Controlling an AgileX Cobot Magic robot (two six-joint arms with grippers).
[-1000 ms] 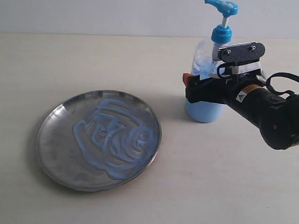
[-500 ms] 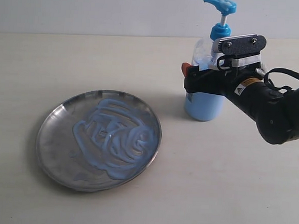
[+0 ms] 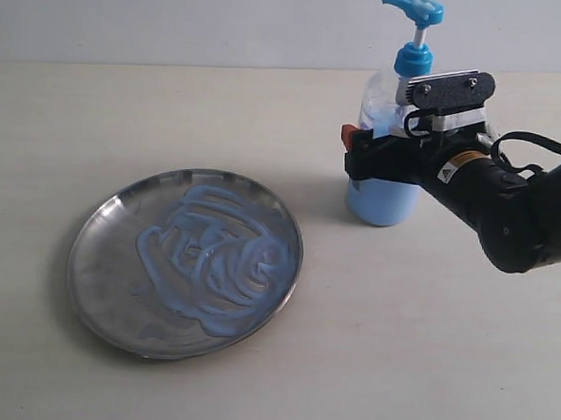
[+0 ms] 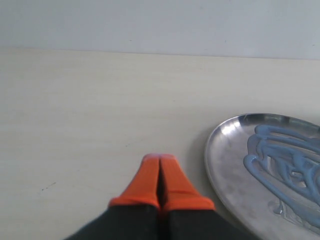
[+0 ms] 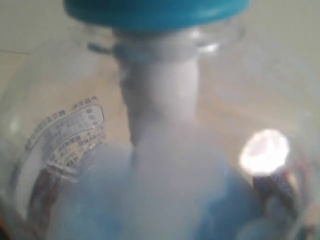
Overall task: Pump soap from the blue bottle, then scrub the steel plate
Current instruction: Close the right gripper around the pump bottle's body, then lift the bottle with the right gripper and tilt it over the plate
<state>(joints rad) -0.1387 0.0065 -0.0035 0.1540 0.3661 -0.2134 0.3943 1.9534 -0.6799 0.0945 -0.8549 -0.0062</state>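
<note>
Your right gripper (image 3: 375,142) hides the bottle's (image 3: 381,202) middle, jaws wide astride it, grip unclear; its arm reaches in level. Your left gripper (image 4: 160,167) sits pinched closed, the soap-smeared (image 4: 280,160) plate (image 4: 225,165) just beside.

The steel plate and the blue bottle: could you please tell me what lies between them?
Nothing does. In the exterior view, only bare table separates the steel plate from the blue bottle.
</note>
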